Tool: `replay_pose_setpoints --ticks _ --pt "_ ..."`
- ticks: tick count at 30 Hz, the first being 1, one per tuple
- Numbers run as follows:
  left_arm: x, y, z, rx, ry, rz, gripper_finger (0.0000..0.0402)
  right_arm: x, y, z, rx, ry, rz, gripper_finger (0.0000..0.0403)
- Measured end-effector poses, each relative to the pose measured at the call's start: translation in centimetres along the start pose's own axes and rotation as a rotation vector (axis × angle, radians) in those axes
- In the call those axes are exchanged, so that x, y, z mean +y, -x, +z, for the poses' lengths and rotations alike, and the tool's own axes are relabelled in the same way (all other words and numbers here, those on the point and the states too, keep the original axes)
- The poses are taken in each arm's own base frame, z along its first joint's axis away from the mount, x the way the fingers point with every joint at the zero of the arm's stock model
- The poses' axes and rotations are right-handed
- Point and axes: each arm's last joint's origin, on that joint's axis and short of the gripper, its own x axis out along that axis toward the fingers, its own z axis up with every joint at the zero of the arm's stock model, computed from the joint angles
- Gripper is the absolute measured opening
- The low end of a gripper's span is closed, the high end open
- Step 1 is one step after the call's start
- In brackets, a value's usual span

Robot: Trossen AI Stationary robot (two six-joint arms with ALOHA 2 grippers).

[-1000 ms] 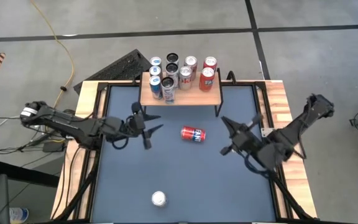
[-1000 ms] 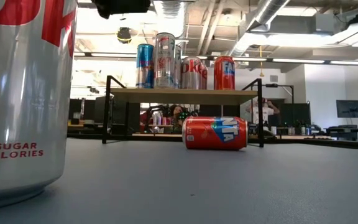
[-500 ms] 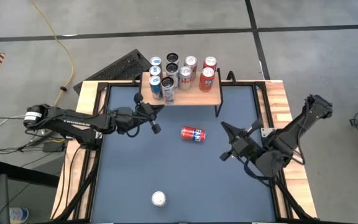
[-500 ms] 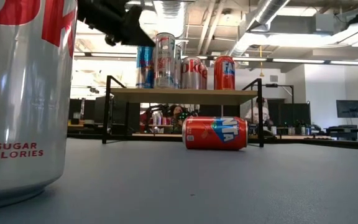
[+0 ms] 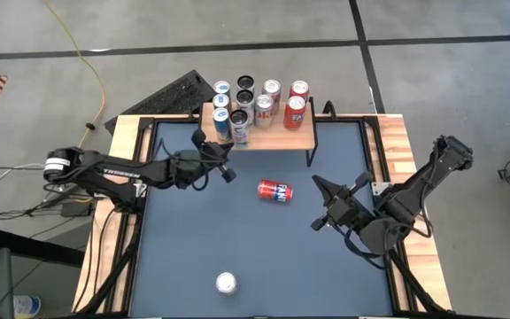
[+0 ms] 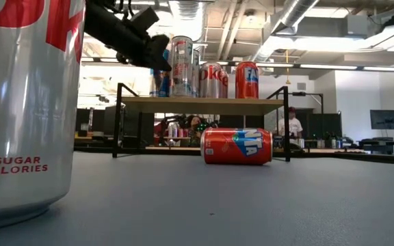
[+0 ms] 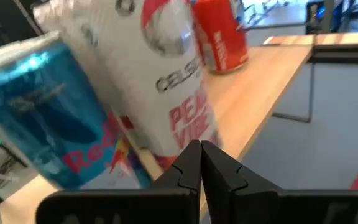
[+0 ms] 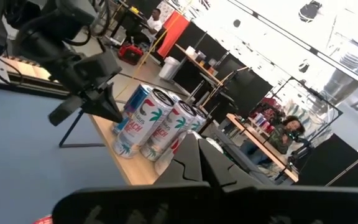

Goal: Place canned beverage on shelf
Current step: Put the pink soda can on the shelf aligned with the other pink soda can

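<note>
Overhead: left gripper point(image 5: 230, 175) hovering, fingers together, beside the shelf point(image 5: 273, 137).
Right gripper point(image 5: 320, 204), also closed, is waiting near the red can point(image 5: 274, 190).

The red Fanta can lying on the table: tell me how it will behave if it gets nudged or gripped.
The red Fanta can lies on its side on the smooth dark table, so it will probably roll if nudged across its length. Its curved, glossy wall may slip in the jaws. It looks undented; whether it is full cannot be told.

a yellow cable point(image 5: 85, 66) snakes over the grey floor. a black wedge point(image 5: 168, 96) lies just behind the table.
</note>
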Motion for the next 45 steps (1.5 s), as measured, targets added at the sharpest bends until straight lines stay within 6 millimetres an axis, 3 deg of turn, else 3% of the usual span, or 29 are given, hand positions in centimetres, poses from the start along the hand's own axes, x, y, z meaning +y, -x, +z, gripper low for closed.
replay_pose_setpoints --ticks 10,22,31,45 --pt "-0.8 -1.4 -0.9 -0.014 0.043 0.028 0.0 0.0 0.0 -0.1 0.0 0.012 0.0 0.0" --pt "-0.8 -1.5 -0.7 -0.042 0.061 0.007 0.0 0.0 0.0 -0.1 0.0 0.01 0.001 0.0" --pt "-2.0 0.1 -0.2 -0.028 0.057 0.166 0.0 0.0 0.0 -0.1 -0.001 0.01 0.002 0.0" --pt "-0.4 -1.6 -0.5 -0.043 0.142 0.19 0.0 0.1 0.6 0.0 -0.014 0.01 0.023 0.0"
